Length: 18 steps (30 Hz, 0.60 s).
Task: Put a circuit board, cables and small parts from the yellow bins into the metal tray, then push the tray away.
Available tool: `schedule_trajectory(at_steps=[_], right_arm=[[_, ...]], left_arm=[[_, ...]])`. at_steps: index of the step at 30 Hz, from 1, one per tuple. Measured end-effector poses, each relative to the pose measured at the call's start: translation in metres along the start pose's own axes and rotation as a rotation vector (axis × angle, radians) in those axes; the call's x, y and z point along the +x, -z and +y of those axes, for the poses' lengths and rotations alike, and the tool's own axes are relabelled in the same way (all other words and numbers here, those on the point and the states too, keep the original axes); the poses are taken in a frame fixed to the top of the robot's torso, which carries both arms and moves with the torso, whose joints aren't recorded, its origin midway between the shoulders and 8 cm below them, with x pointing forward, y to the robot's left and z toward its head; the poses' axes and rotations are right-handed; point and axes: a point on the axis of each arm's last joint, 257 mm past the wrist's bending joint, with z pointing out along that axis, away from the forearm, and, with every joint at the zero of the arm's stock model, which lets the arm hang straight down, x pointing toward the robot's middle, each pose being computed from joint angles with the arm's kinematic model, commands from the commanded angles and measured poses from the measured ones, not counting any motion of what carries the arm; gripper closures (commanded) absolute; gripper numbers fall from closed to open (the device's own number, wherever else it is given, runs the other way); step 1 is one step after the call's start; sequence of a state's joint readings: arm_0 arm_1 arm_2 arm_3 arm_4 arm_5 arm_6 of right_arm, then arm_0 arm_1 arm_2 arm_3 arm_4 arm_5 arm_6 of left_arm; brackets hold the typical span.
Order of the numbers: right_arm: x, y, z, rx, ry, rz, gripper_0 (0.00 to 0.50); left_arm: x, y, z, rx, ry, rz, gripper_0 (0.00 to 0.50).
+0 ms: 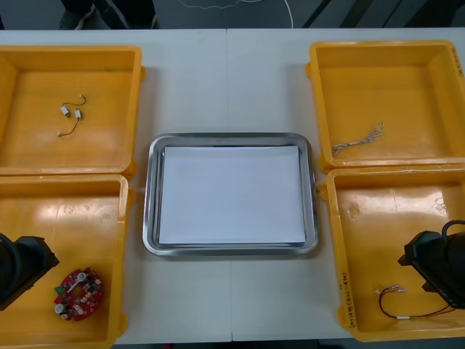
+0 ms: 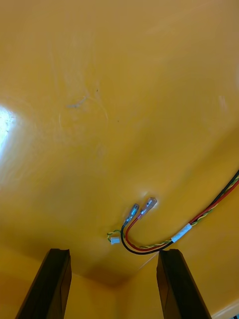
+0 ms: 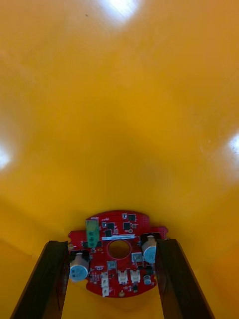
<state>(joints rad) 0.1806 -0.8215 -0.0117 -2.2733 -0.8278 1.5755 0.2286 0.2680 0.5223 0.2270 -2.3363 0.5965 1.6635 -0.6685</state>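
Left claw (image 3: 112,243), fingers spread, is beside round red circuit board (image 3: 117,227); must move right before descent. Right claw (image 2: 113,251), also spread, hovers over red-and-yellow cable (image 2: 181,233).

- Light table (image 1: 190,87): plain pale top, runs the full width of the front view.
- Thin seam (image 1: 227,80) in the tabletop: straight line at mid-width, from the far edge toward the near edge.
- Dark floor (image 1: 218,14): strip beyond the table's far edge.
- Thin white cord (image 1: 290,16): curved, seen against the dark floor, just past the far edge, right of the seam.
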Motion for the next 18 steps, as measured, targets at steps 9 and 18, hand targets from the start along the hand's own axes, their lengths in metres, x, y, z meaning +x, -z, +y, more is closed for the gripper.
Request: schedule_trajectory(at_steps=[9, 18], right_arm=[[0.006, -0.009, -0.002, 0.009, -0.02, -0.005, 0.0], [0.012, -0.026, 0.007, -0.03, -0.027, -0.004, 0.0]], left_arm=[[0.003, -0.018, 0.0, 0.018, 0.006, -0.004, 0.0], [0.009, -0.028, 0.009, 0.02, 0.018, -0.008, 0.0]])
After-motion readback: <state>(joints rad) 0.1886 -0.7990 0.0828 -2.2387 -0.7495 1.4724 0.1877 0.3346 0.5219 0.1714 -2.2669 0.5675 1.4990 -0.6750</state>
